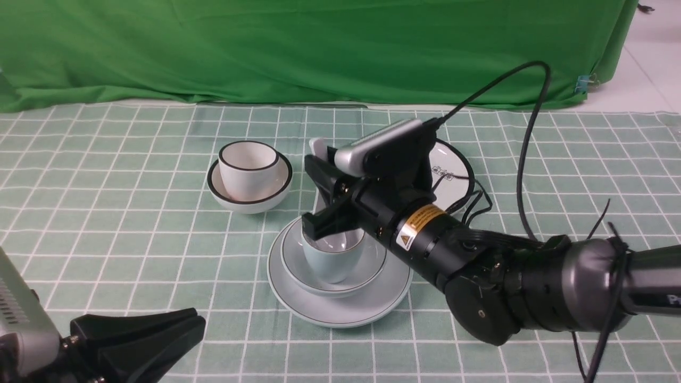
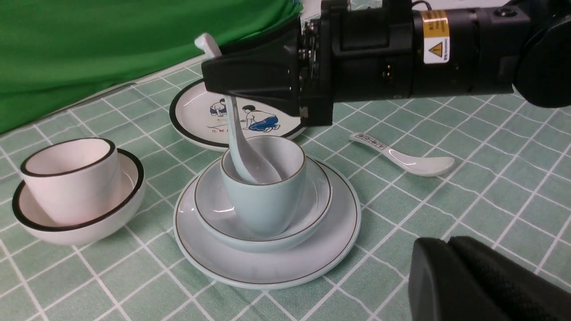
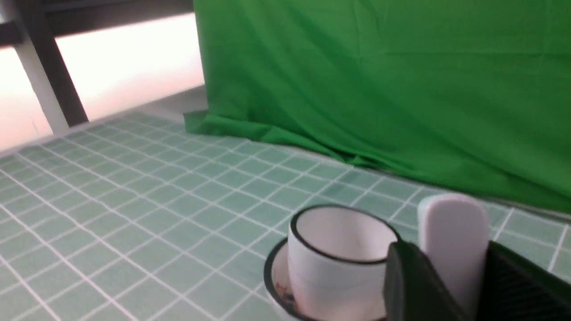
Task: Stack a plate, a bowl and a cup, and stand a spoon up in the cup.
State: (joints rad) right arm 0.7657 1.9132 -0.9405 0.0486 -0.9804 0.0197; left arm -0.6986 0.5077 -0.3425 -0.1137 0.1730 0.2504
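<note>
**Spoon in the cup, claw gripping its handle**

Nearest the robot, the left claw (image 1: 198, 323) hangs high over the tabletop (image 1: 106, 213). Its two black fingers are pressed together with nothing between them. It is well apart from the dishes.

A little farther out is the stack. The plate (image 2: 267, 267) lies flat on the checked cloth. The bowl (image 2: 214, 209) sits in the middle of the plate. The cup (image 2: 267, 200) stands upright in the bowl.

The right claw (image 1: 313, 194) is just above the cup. It pinches the handle of the spoon (image 2: 245, 156) between its fingers. The scoop end is down inside the cup. The handle leans up through the claw, and its tip pokes out above the fingers. I cannot tell if the scoop touches the bottom of the cup.

Beside the plate, a white spoon with black marks (image 2: 401, 156) lies flat on the cloth.

Farther back on the left, a white cup with a black rim (image 1: 247, 170) stands in a black-rimmed bowl (image 1: 250, 199). Behind the right arm lies a plate with cartoon children (image 2: 200, 111).

At the very back hangs a green curtain (image 1: 319, 48).
</note>
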